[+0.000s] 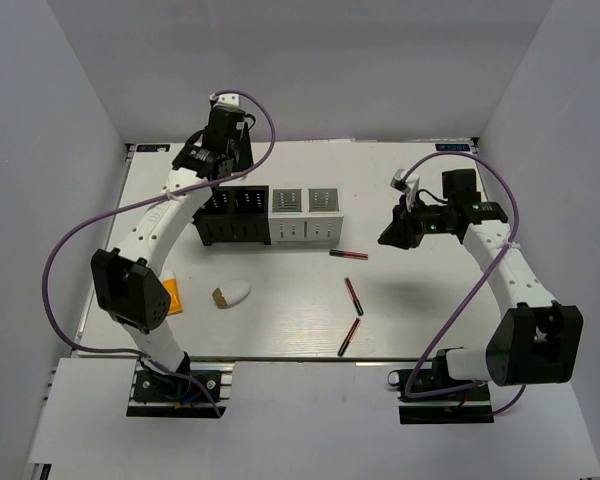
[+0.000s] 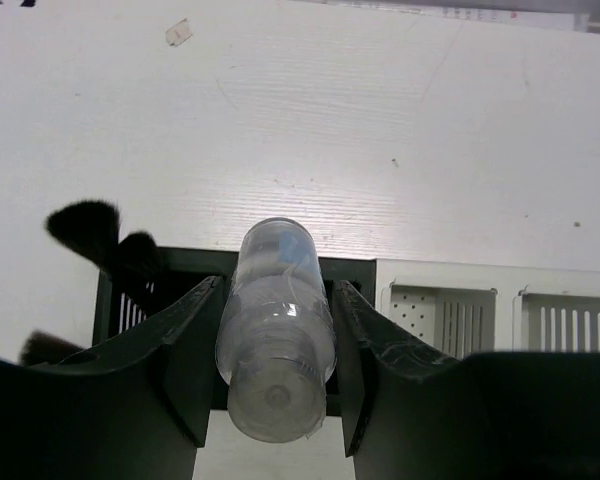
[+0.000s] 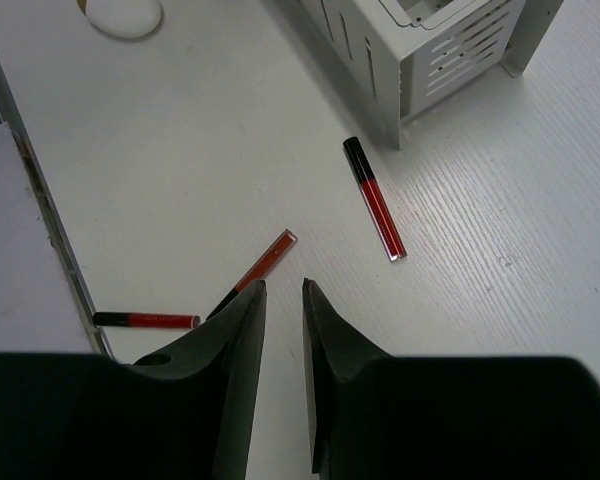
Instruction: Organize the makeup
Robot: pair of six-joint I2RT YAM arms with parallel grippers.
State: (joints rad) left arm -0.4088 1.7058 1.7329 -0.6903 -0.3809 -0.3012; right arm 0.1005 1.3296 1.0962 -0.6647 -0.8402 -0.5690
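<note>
My left gripper is shut on a tiny clear bottle and holds it over the back of the black organizer, where black brushes stand. In the top view the left gripper hovers at the black organizer. My right gripper is empty, its jaws only a little apart, above the table near three red-and-black sticks. In the top view the right gripper is right of the sticks. A white sponge and an orange tube lie front left.
A white slotted organizer stands against the black one's right side and shows in the right wrist view. A small brown piece lies beside the sponge. The table's front edge runs just below the nearest stick.
</note>
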